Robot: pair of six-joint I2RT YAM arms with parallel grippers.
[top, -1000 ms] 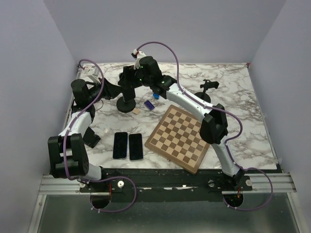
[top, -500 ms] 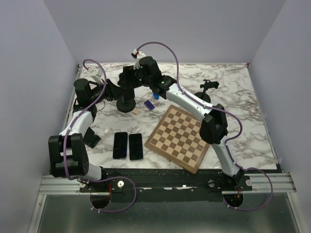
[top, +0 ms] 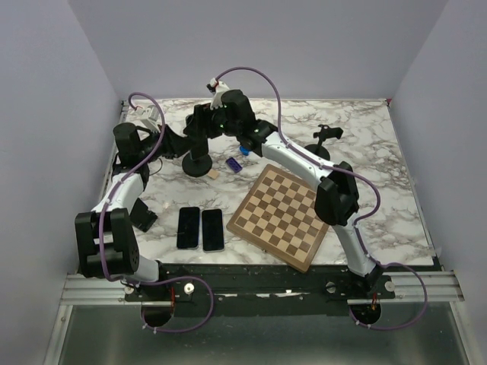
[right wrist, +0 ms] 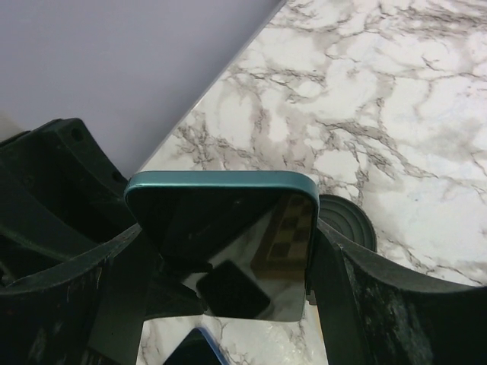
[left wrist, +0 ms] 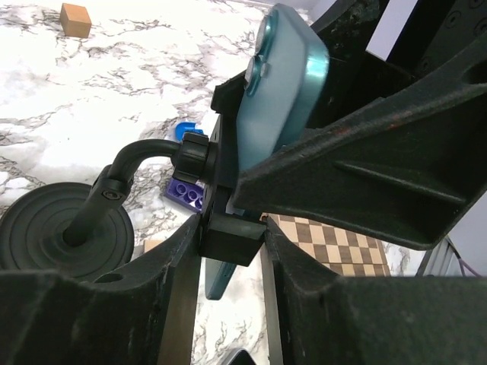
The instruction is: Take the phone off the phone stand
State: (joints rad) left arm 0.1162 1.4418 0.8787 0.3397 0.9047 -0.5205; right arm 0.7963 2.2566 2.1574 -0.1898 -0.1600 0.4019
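Phone, teal, upright in the phone stand clip.

Nearer than the stand: two dark phones lying flat; chessboard nearer and to the stand's right. Purple brick just right of the stand's base.

Left arm folded, reaching in from the stand's left. Left gripper pinches the stand clip's side jaw from both sides, beside the phone.

Right arm stretched out long from the stand's right. Right gripper clamped on the phone's two side edges, above the clip.

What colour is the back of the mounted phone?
Teal. The phone in the phone stand shows best in the left wrist view.
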